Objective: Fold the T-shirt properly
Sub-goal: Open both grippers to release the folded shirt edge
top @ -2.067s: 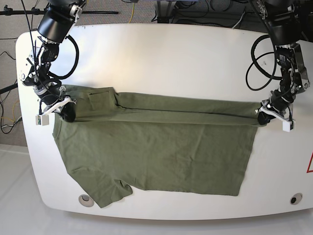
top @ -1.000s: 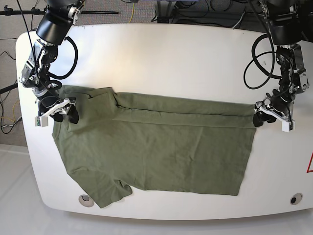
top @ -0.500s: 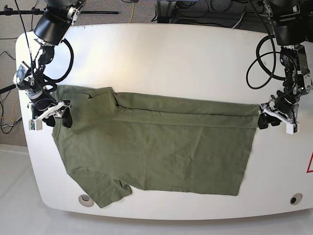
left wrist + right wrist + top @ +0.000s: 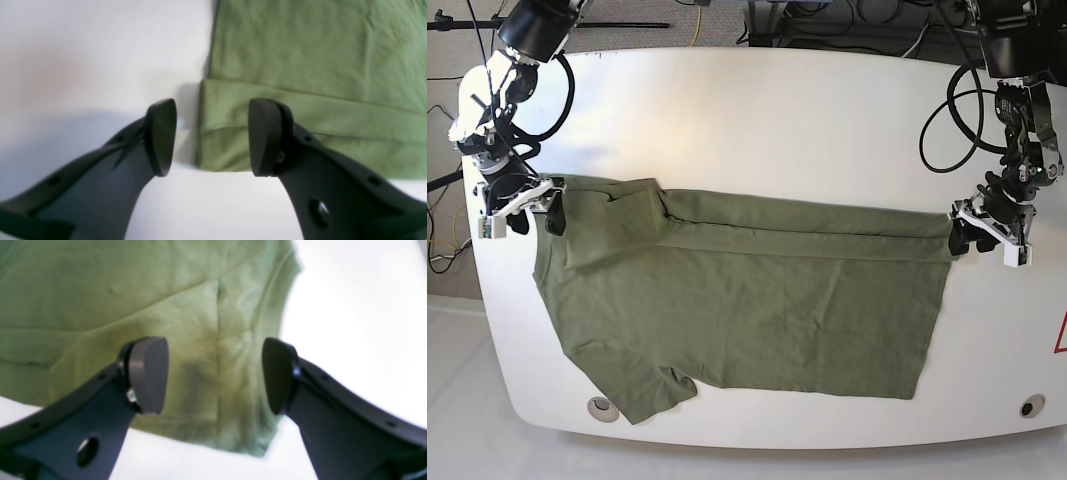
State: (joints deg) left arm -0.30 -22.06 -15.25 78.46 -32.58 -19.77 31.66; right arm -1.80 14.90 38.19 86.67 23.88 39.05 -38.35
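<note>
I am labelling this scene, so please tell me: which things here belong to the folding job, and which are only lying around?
Belong to the job:
T-shirt
left gripper, open
right gripper, open
table

Only lying around:
cables behind the table
round fittings at the table's front corners

No legible text, brand or number in any view. Only sign: part of a red-outlined triangular warning mark on the white oval table, cut off by the frame edge, on the near side below the left arm's gripper; its symbol can't be made out.
</note>
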